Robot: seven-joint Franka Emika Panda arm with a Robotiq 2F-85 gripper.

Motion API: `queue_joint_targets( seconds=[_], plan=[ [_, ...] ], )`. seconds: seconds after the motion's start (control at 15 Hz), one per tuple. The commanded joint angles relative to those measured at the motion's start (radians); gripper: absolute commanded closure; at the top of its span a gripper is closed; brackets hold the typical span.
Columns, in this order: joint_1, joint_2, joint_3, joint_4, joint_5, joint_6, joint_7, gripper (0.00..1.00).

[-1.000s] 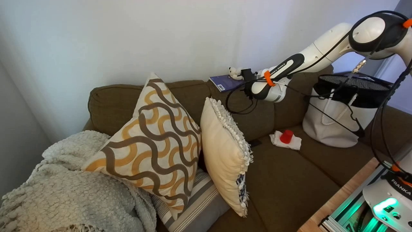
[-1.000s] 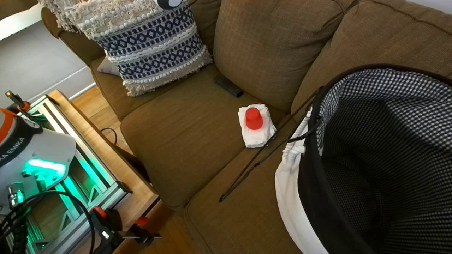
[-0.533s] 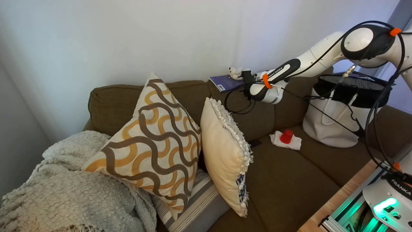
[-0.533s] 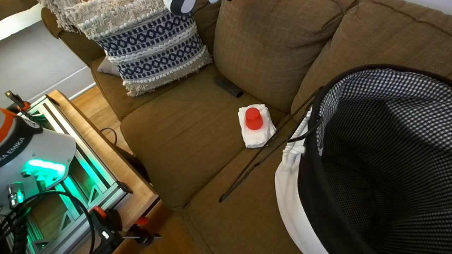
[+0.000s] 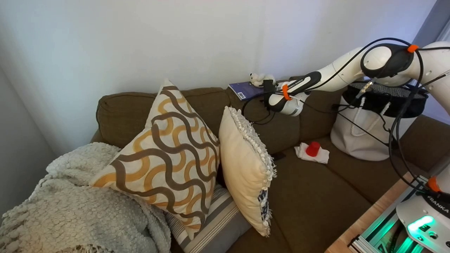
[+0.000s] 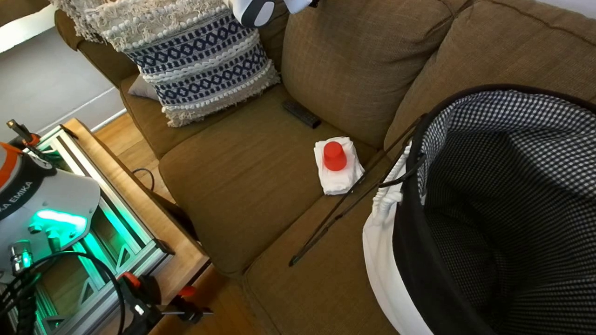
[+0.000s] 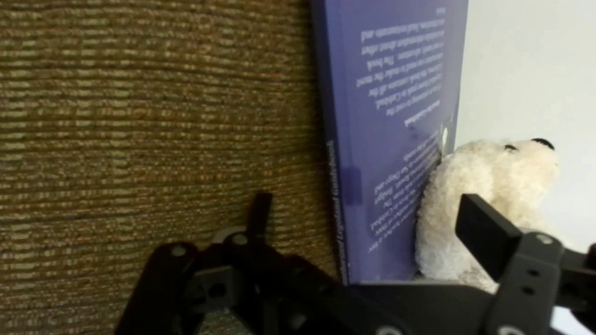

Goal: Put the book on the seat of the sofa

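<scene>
– What carries it all?
– The sofa (image 6: 233, 186); its seat (image 5: 309, 186) is the goal.
– And that tall pale bag (image 5: 371, 131)?
– Standing on the seat, probably parked there out of the way.
– The fringed cushion (image 6: 200, 65)?
– On the seat too, tilted up beside the patterned cushion (image 5: 168, 154), which likely helps prop it.
– Where's the book (image 7: 391, 135)?
– Flat on top of the backrest (image 6: 344, 65), spine toward the seat. That ledge is broad enough, I'd judge, to keep it steady.
– Does the tool (image 7: 366, 205) have it?
– No. Its fingers (image 7: 489, 232) are spread wide: one over fabric beyond the spine, the other by the plush bear (image 7: 493, 181). Presumably set so to pinch the book across its width.
– And the bear?
– At the book's far edge; on it or against it, I can't tell. It could get pinched too.
– The red cup (image 6: 335, 157)?
– Wide end down on white cloth (image 6: 342, 182), perhaps to weight it.
</scene>
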Motion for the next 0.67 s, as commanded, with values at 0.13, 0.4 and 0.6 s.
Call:
queue_joint_targets(
  seconds=[0.13,0.4,0.6],
  plan=[
    [-0.023,0.127,0.071,0.177,-0.118,-0.039,0.031,0.00],
    [-0.024,0.162,0.117,0.237,-0.212,-0.091,0.025,0.27],
    [-0.021,0.174,0.132,0.264,-0.238,-0.116,0.019,0.36]
  ],
)
